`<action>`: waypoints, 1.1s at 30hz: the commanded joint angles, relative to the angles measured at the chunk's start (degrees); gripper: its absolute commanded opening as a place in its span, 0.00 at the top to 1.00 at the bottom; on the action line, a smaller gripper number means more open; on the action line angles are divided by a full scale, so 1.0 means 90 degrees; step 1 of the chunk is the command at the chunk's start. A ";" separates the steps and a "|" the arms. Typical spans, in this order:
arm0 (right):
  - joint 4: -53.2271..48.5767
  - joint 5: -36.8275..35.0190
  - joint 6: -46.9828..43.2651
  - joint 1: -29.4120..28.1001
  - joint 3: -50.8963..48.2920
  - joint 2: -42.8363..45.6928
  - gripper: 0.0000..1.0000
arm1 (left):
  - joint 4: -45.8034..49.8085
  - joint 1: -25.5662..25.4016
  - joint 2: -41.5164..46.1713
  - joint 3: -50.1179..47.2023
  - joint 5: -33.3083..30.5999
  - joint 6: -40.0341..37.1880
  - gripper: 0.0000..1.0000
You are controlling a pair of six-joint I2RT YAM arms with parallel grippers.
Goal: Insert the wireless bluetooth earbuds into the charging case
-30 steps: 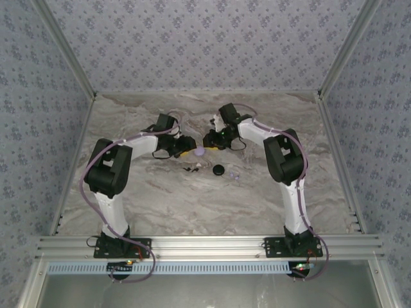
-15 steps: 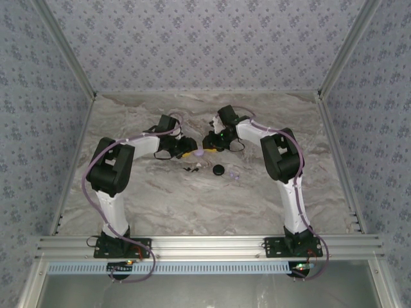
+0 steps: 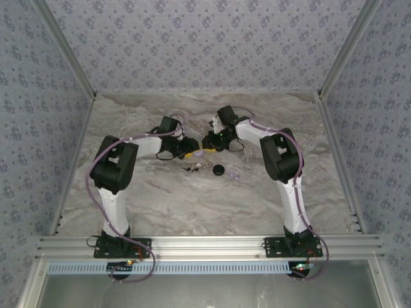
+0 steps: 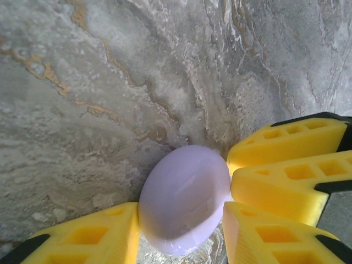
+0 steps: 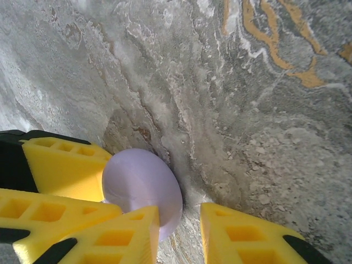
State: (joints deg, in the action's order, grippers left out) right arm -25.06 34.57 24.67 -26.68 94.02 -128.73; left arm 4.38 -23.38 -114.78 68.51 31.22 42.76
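Observation:
The charging case (image 4: 184, 198), a smooth round lilac puck, stands tilted on the marble table between my two grippers. My left gripper (image 4: 181, 242) is shut on it, with both yellow fingers (image 4: 82, 236) pressing its sides. My right gripper (image 5: 180, 239) comes in from the other side and is open. One of its fingers (image 5: 110, 236) rests against the case (image 5: 142, 187), while the other stands apart over bare marble. In the top view both grippers (image 3: 192, 152) (image 3: 208, 144) meet at mid-table. A tiny pale earbud (image 3: 234, 174) lies loose nearer the arm bases.
A black round disc (image 3: 219, 170) and a few small dark and white bits (image 3: 191, 168) lie just in front of the grippers. The marble table (image 3: 192, 205) has patterned walls on three sides and a metal rail along the near edge.
Both grippers have narrowed around the lilac case, which now shows less in the top view. The left arm's elbow has shifted slightly right.

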 commanded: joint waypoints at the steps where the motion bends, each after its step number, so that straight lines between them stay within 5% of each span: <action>1: -0.0051 0.0094 0.0090 -0.0053 0.0025 -0.0174 0.73 | -0.0212 -0.0064 -0.0182 -0.0058 0.0138 0.0115 0.59; 33: -0.0039 0.0077 0.0176 0.0019 -0.0196 -0.0055 0.72 | -0.1216 -0.0078 0.0019 -0.0497 0.0196 0.0602 0.71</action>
State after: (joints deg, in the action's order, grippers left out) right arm -25.02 34.57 25.32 -26.61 93.23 -128.79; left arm -6.42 -23.70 -114.87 64.25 32.97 48.36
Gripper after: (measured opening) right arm 0.275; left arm 0.299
